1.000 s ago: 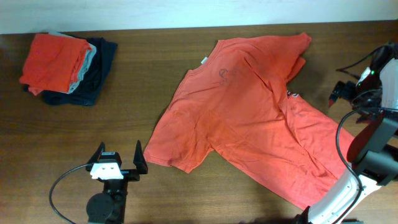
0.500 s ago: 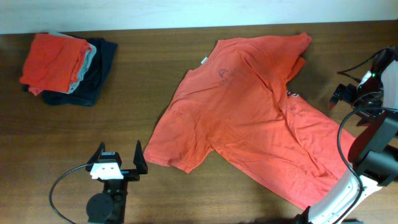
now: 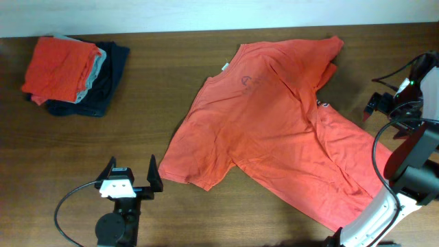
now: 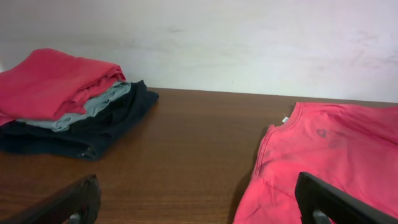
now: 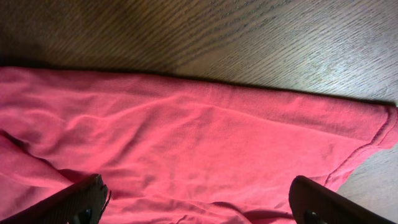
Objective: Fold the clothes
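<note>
A: state of the fold?
B: not begun on this one, I'd judge. orange-red T-shirt (image 3: 274, 130) lies spread on the table (image 3: 137, 130), set diagonally, collar toward the far edge, hem down by the right arm's base
A: claws?
B: both wide, both empty. left claw (image 3: 130, 169) sits near the front edge, just clear of the near sleeve. right claw (image 5: 196, 186) hangs over a shirt edge on the right side
A: cloth condition?
B: rumpled, long creases across the body, white label showing at the neck
A: how would you run it?
B: smooth it flat first. then pinch right at the edge, low to the table, so the cloth lifts instead of dragging. sleeves in, hem up to the collar
A: and after?
B: probably onto the pile far left: folded orange-red shirt (image 3: 58, 65) over the grey garment (image 4: 93, 107) and navy garment (image 3: 110, 82)
</note>
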